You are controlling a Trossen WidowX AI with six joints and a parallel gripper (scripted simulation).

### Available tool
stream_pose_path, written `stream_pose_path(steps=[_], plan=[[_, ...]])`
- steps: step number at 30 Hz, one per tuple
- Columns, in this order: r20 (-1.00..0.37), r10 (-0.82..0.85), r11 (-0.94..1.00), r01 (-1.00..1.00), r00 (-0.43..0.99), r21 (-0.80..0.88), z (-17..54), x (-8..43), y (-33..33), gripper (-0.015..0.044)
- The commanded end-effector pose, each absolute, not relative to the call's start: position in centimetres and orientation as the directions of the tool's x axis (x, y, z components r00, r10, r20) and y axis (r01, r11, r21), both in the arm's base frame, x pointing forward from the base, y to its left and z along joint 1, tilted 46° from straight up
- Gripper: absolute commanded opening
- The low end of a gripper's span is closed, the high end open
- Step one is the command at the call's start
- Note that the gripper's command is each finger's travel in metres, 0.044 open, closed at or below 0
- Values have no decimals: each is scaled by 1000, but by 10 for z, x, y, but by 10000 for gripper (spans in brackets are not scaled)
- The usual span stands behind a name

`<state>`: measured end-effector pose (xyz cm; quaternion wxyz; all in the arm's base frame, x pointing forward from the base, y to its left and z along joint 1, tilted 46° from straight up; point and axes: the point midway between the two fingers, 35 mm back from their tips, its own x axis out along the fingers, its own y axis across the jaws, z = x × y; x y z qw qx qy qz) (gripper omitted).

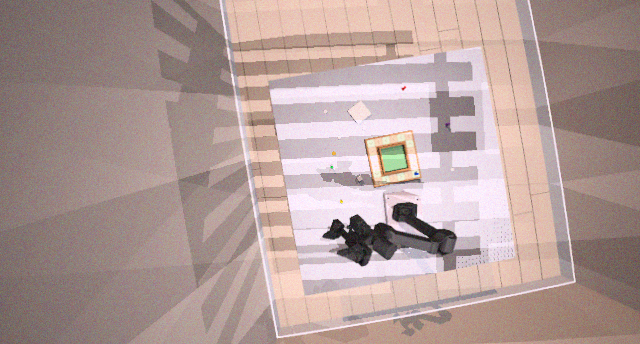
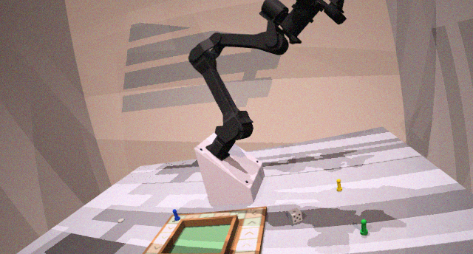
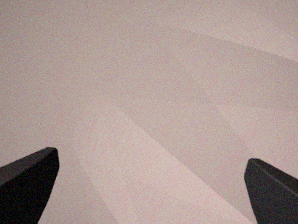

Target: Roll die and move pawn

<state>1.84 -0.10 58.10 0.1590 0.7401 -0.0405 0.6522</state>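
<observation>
The pale die (image 1: 359, 179) (image 2: 295, 215) lies on the table beside the board; its top pips are too small to read surely. The board (image 1: 371, 159) (image 2: 262, 228) has a ring of arrow-marked squares around the green dice tray (image 1: 394, 158) (image 2: 201, 239), which holds nothing visible. The blue pawn (image 1: 416, 173) (image 2: 176, 215) stands upright on a corner square on the arm's side of the board. My gripper (image 1: 332, 245) (image 3: 153, 164) is open and empty, raised high above the table and well away from die, pawn and board.
A yellow pawn (image 1: 341, 201) (image 2: 339, 185) and a green pawn (image 1: 331, 167) (image 2: 363, 227) stand near the die. Orange (image 1: 334, 153), red (image 1: 404, 88) and purple (image 1: 448, 125) pieces, a cream square (image 1: 359, 112) and small whitish bits (image 2: 120, 220) lie around the board.
</observation>
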Motion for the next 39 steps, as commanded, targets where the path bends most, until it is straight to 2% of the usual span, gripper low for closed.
stream_pose_path(steps=[1,5,13,21,30,35,39], plan=[[977,157,-942,-275,145,192,581,18,2,374],[930,341,-830,-420,137,366,570,22,60,275],[664,723,-410,-656,190,634,508,57,180,275],[235,936,33,-731,261,682,405,106,256,275],[-304,925,373,-706,229,602,265,149,275,275],[-551,828,473,-664,109,579,191,155,257,275],[-670,741,515,-611,-35,601,145,148,235,275]])
